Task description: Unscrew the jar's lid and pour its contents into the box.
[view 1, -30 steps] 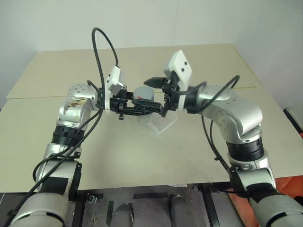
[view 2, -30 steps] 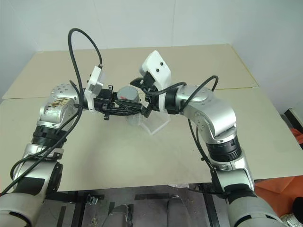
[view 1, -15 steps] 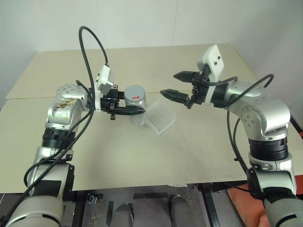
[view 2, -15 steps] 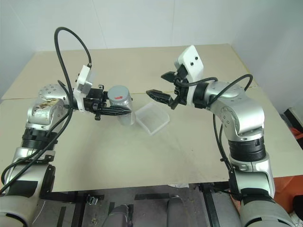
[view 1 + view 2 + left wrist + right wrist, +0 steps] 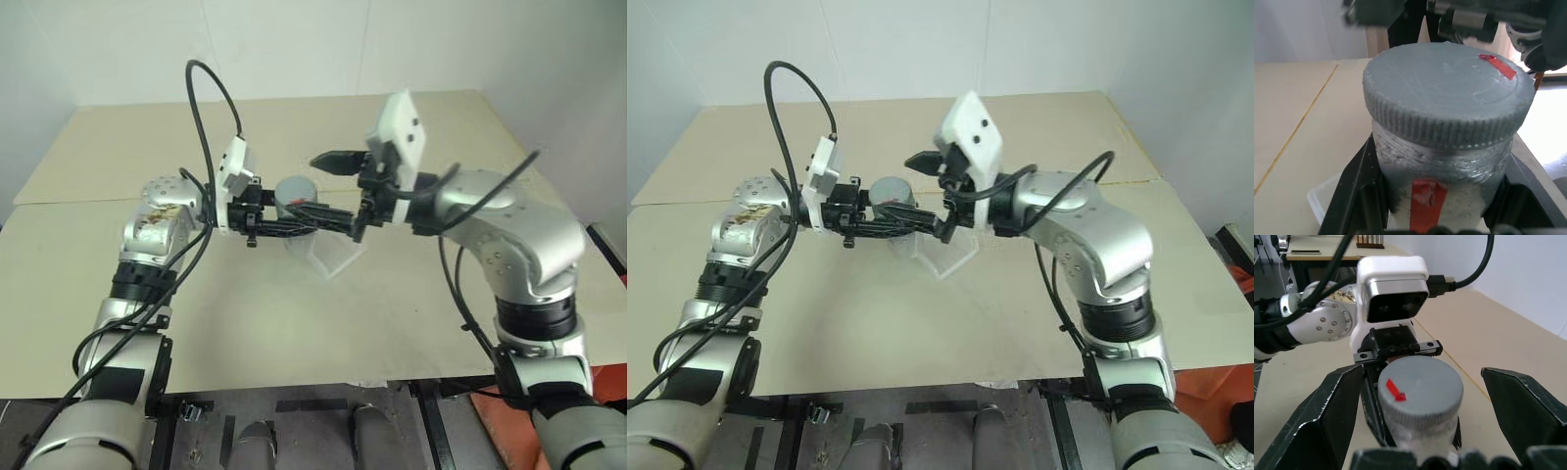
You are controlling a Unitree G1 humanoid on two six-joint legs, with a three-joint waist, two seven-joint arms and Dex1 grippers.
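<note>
Right claw poised to take the lid of the held jar

The left claw (image 5: pixel 286 224) clamps the jar (image 5: pixel 1442 193) above the worktop (image 5: pixel 294 313), beside the box (image 5: pixel 335 257), lid (image 5: pixel 1420 387) on. The right claw (image 5: pixel 1420 396) stands wide, its fingers (image 5: pixel 1334 409) flanking the lid without touching. If it closes off-centre or too low, it could catch the jar body and twist the whole jar in the left claw's grip instead of loosening the cap.

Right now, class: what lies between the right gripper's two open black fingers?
In the right wrist view, the grey ribbed lid sits between the right gripper's fingers, gaps either side.
</note>
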